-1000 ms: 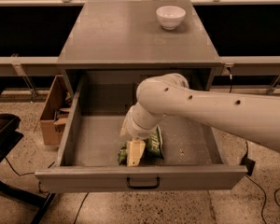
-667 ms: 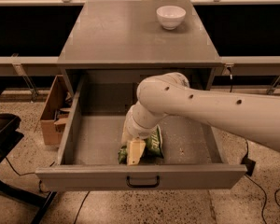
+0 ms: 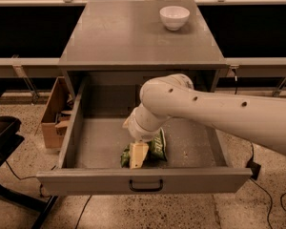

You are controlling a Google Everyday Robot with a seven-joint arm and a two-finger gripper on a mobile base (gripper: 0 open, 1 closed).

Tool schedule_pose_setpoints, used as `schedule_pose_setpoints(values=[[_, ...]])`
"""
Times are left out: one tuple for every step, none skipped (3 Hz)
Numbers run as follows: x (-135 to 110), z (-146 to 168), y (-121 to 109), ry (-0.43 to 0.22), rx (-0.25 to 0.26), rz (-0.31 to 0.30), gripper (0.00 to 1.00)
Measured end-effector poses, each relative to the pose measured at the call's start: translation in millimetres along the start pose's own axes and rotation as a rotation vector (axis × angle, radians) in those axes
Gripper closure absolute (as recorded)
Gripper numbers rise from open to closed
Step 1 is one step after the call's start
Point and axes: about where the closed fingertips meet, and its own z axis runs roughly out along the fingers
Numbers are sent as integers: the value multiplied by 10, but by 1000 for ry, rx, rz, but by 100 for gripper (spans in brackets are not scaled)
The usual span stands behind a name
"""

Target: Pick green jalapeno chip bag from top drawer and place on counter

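Observation:
The top drawer (image 3: 100,147) stands pulled open below the counter (image 3: 128,37). The green jalapeno chip bag (image 3: 158,146) lies crumpled on the drawer floor near the front middle. My gripper (image 3: 137,155) reaches down into the drawer from the right, and its cream finger sits on the bag's left part. The white arm hides the rest of the gripper and part of the bag.
A white bowl (image 3: 174,17) stands at the counter's back right. A brown cardboard box (image 3: 55,113) sits on the floor left of the drawer. A black chair base (image 3: 5,137) is at the far left. Cables run across the floor at the right.

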Motion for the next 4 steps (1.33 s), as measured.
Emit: schedule_pose_setpoints(values=[[0, 0, 0, 0, 0, 0, 1], [-8, -21, -4, 0, 0, 0, 0], [30, -312, -31, 73, 5, -14, 0], [66, -858, -127, 179, 24, -28, 0]])
